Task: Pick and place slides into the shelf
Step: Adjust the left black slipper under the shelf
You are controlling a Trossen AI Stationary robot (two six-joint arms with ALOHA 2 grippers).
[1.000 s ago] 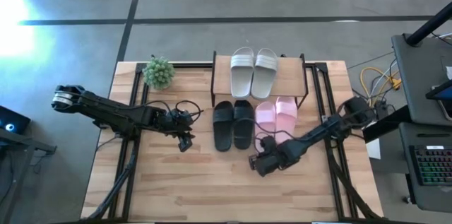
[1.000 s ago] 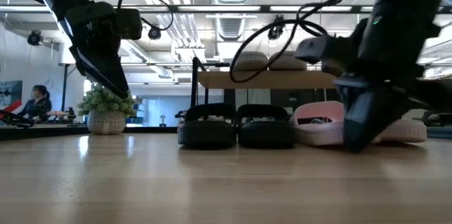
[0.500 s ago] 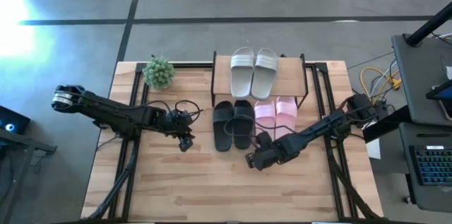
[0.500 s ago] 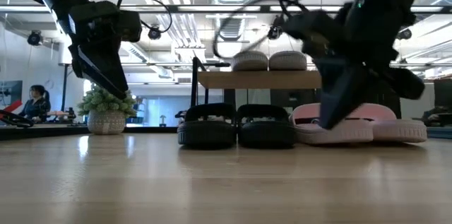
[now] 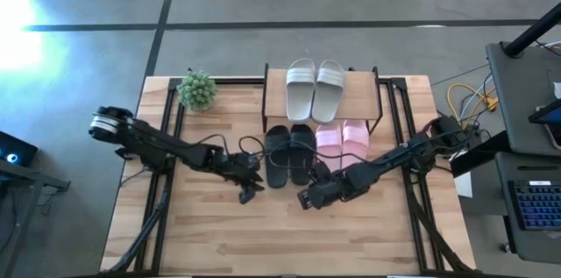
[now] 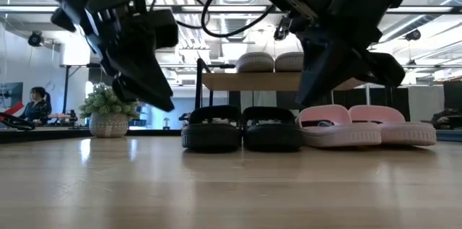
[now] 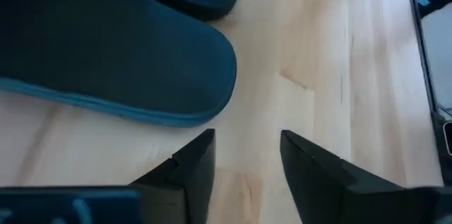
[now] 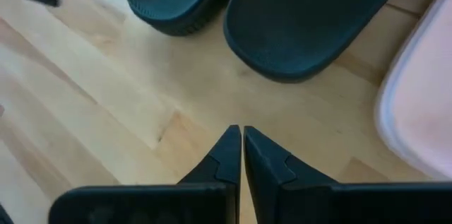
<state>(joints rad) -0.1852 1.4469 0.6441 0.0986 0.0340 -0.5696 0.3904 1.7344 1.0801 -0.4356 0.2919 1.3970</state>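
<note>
Grey-white slides sit on the shelf at the surface's 12 o'clock; black slides and pink slides lie just before it; left tool hovers part-open, empty, at the black pair's 7 o'clock; right tool is closed, empty, at their 5 o'clock.

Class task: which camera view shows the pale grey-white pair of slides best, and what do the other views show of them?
The high view: the pale grey-white pair lies whole, side by side on the shelf top. The low view shows only their ends above the board. Neither wrist view shows them.
</note>
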